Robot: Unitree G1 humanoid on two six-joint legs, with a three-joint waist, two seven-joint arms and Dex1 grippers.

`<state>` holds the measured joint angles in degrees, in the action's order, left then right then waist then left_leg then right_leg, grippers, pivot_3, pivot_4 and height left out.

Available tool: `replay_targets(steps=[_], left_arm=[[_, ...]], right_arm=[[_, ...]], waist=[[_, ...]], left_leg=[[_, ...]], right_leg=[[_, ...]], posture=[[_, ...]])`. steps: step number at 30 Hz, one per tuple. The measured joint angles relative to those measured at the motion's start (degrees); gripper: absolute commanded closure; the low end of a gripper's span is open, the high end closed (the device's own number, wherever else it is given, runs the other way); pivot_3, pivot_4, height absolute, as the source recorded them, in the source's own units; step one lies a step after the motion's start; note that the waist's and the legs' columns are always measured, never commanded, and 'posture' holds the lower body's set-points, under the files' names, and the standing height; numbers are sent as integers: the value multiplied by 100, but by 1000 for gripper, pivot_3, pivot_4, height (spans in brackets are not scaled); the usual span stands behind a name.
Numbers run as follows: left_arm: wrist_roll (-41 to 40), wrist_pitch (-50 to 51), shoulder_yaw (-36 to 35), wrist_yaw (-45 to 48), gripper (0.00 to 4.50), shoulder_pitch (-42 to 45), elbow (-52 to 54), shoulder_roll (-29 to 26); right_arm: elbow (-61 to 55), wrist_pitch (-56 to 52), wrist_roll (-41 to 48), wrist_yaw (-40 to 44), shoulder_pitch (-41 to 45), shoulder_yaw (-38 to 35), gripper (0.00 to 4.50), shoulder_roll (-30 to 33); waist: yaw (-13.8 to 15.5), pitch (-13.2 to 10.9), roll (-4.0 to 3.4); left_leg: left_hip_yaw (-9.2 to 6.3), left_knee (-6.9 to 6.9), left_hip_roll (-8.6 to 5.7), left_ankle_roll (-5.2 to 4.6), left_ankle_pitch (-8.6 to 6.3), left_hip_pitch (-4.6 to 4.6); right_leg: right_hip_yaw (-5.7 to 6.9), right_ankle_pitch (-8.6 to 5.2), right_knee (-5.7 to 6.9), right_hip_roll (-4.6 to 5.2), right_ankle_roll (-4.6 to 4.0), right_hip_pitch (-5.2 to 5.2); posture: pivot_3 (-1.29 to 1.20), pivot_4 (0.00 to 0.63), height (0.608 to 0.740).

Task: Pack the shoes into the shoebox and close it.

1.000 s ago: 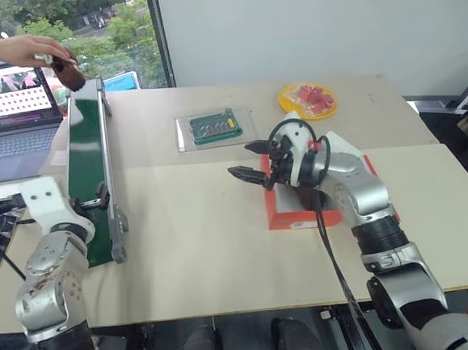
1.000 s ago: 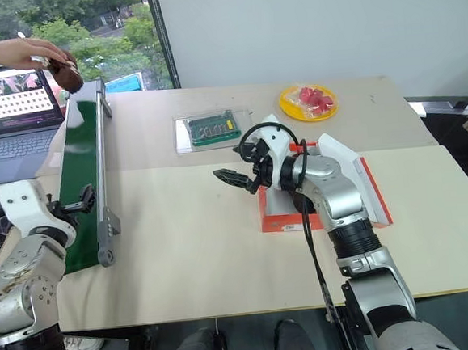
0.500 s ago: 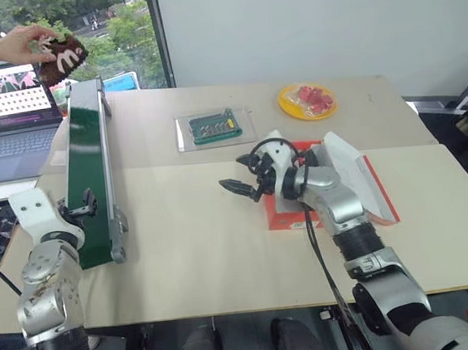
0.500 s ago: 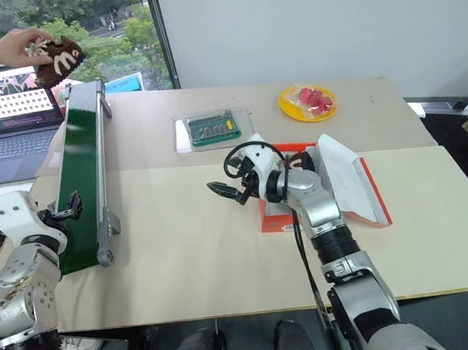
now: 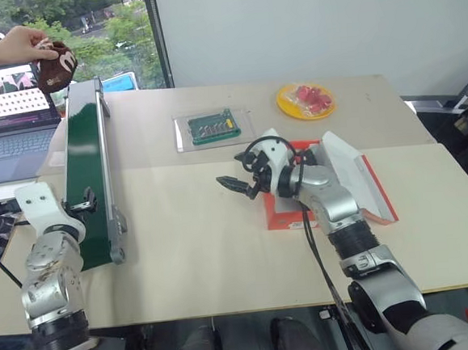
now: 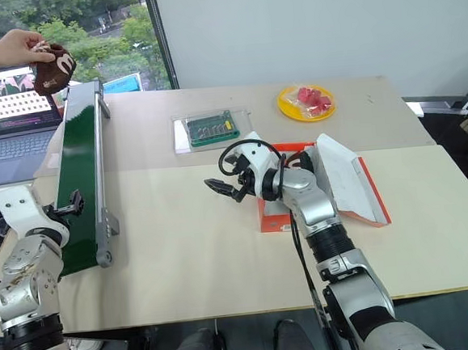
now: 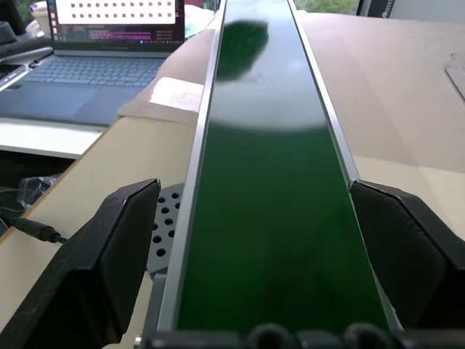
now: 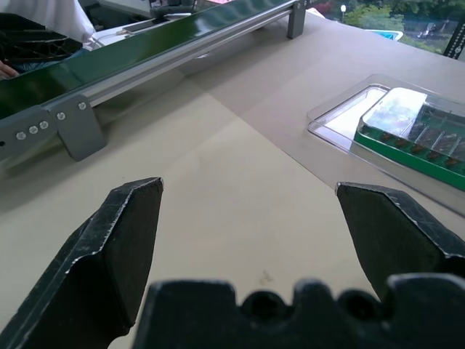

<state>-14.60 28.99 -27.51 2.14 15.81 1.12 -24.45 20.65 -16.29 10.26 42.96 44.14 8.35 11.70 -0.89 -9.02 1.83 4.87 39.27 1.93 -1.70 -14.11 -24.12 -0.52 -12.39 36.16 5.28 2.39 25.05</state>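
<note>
Person's hand (image 5: 14, 45) lifted shoe (image 5: 53, 66), right hand (image 5: 236, 177) open, hiding shoebox (image 5: 324, 192), left hand (image 7: 254, 247) open.

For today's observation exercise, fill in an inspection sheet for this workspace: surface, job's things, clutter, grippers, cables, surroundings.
Surface: beige table.
Job's things: orange shoebox open on the table, lid raised; one brown shoe in a person's hand above the green conveyor.
Clutter: screwdriver bit set on a clear tray, yellow plate.
Grippers: left gripper open, astride the conveyor; right gripper open, empty.
Cables: black cable along right arm.
Surroundings: laptop, window.
</note>
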Motion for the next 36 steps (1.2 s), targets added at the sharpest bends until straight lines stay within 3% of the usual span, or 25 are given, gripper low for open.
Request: replay_targets(steps=[25,36], left_arm=[[77,-363,144,16,58,265,-527,-41],[48,-529,149,352,58,1071,-1294,-462]], right_arm=[[-159,0,7,-22,0,-21,5,97],[-185,-1,22,185,33,-214,5,370]], waist=[[1,0,0],[4,0,0]], left_leg=[[0,0,0,0,0,0],[3,0,-1,1,1,0]], right_leg=[[1,0,1,0,0,0],[3,0,0,-1,0,0]], posture=[[0,150,740],[0,150,740]])
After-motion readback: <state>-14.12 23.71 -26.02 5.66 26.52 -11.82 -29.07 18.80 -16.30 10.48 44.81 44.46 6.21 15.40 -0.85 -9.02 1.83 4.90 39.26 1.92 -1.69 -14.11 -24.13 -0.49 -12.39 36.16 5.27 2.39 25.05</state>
